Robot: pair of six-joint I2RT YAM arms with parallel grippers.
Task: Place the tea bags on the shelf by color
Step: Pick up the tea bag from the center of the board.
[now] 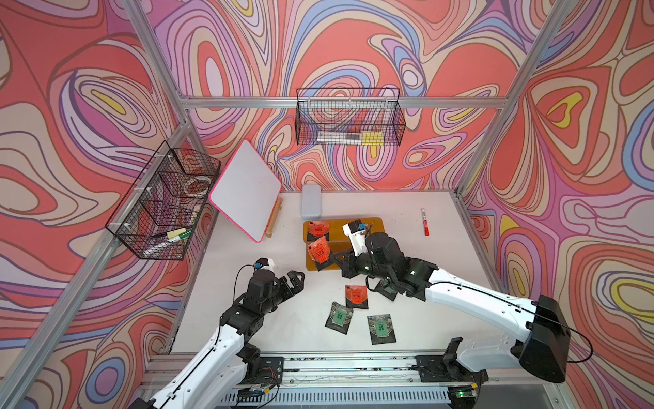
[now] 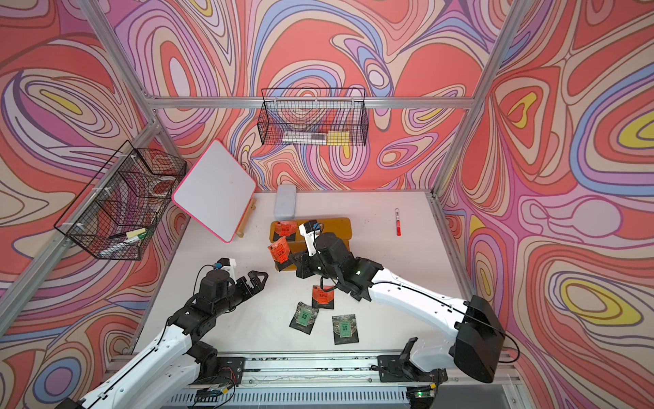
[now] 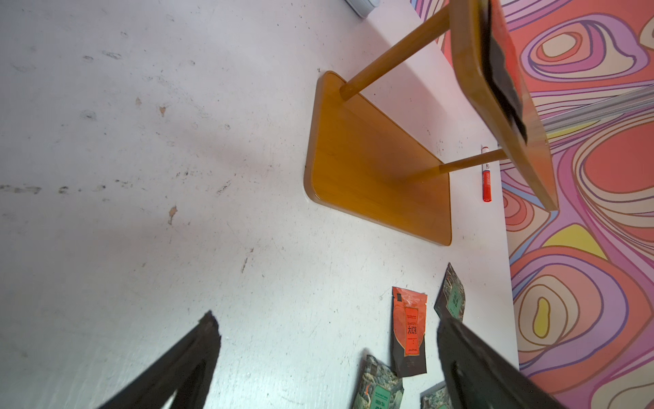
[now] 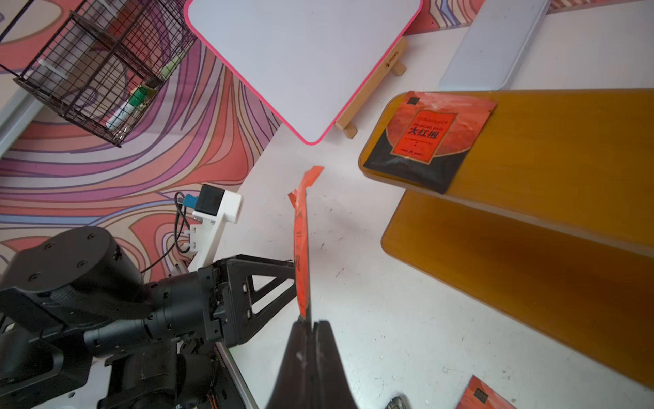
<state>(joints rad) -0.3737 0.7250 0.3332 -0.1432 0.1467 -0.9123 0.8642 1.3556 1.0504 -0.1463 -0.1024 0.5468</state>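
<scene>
Nearest me, green tea bags (image 1: 339, 317) and a loose orange tea bag (image 1: 356, 296) lie flat on the table (image 1: 304, 340). My left gripper (image 1: 297, 281) hangs off to their left, spread wide and empty. Farther out, my right gripper (image 4: 311, 324) pinches the dark bottom edge of the held orange tea bag (image 4: 300, 240). It stands on edge, pointing away from the jaws, just off the left end of the shelf (image 4: 566, 148). Beyond, the top step carries one resting orange tea bag (image 4: 430, 138), with bare wood to its right. My left arm is the nearer.
</scene>
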